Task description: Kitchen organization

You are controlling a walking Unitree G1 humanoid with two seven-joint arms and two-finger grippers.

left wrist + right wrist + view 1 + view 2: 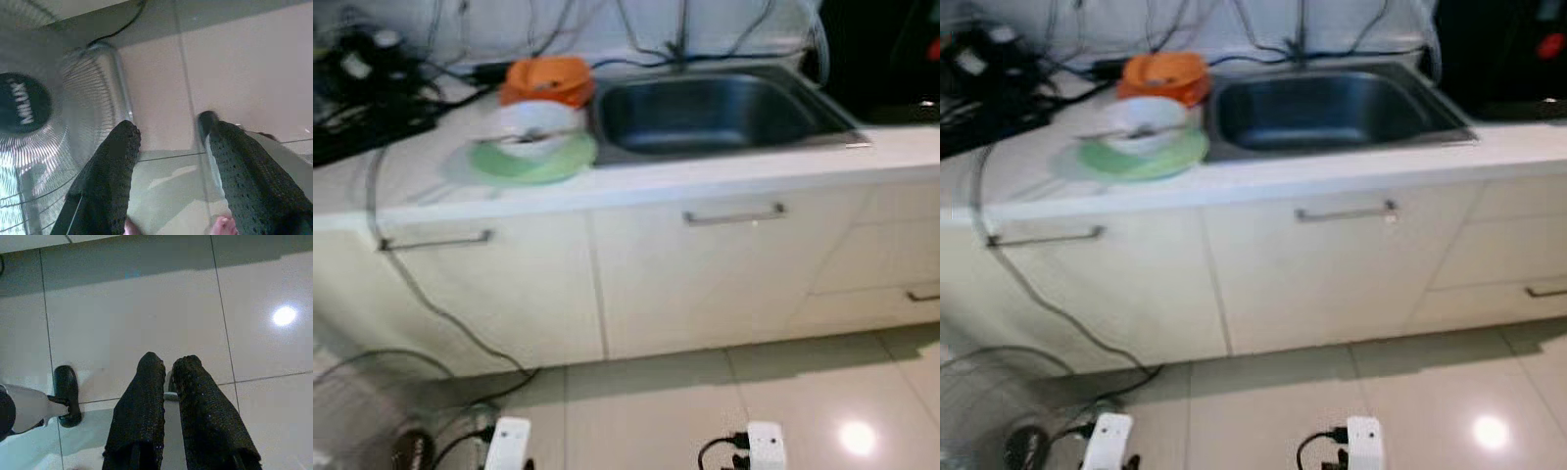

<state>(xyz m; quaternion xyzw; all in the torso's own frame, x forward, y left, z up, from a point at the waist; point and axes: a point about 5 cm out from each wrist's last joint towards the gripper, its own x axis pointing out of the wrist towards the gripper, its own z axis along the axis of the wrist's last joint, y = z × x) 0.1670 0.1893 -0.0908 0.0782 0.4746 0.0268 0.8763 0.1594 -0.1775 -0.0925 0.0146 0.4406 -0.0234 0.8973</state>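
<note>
Left gripper (166,132) hangs open, right gripper (168,364) nearly shut, nothing held. Floor cable (440,318) at 8 o'clock could get snagged.

We see a steel sink (705,113) set in a pale counter (724,168), with tangled black cables (372,69) along the wall at the left. Cream cabinets (705,284) below carry bar handles (734,214). On the glossy tiled floor (803,401) stands a wire-caged fan (34,127).
</note>
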